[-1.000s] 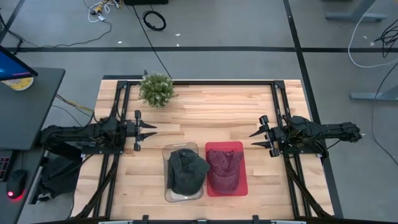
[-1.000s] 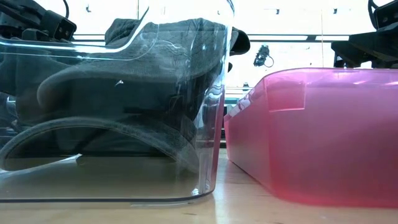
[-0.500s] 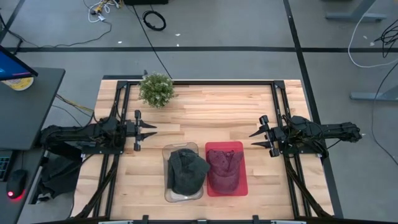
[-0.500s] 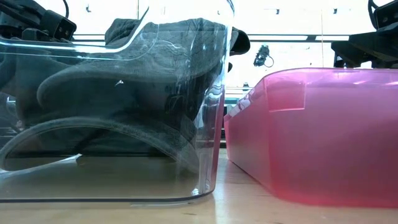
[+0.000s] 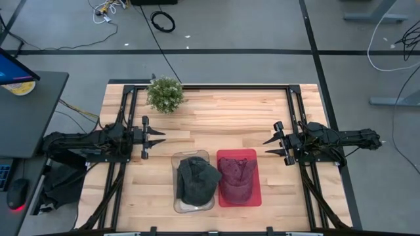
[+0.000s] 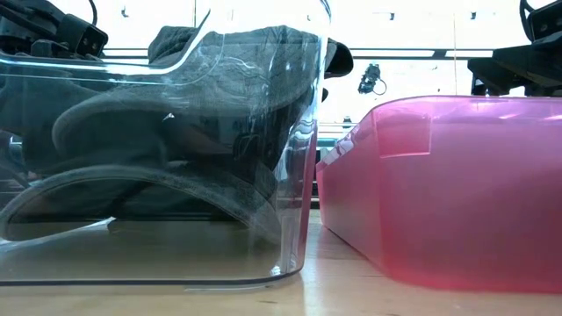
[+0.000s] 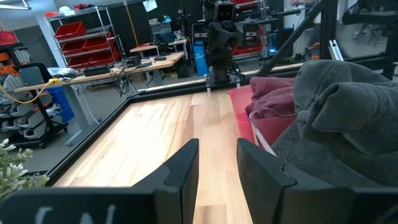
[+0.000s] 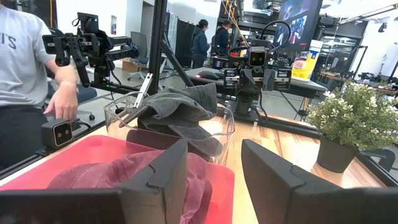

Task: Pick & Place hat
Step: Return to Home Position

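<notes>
High view: no motion over the last second

Left hand (image 5: 163, 137) at mid-left and right hand (image 5: 266, 147) at mid-right are both unchanged, fingers apart, empty. Black cap (image 5: 197, 180) sits in transparent bin (image 5: 190, 155), red cap (image 5: 235, 178) in red bin (image 5: 256, 196), at lower centre of desk (image 5: 223, 111). Judgement: sorting complete, arms parked at home.

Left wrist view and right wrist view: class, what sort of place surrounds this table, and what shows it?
Probably a robotics lab or workshop: racks of red storage bins, long workbenches loaded with equipment, and a large screen mounted high in the background.
</notes>
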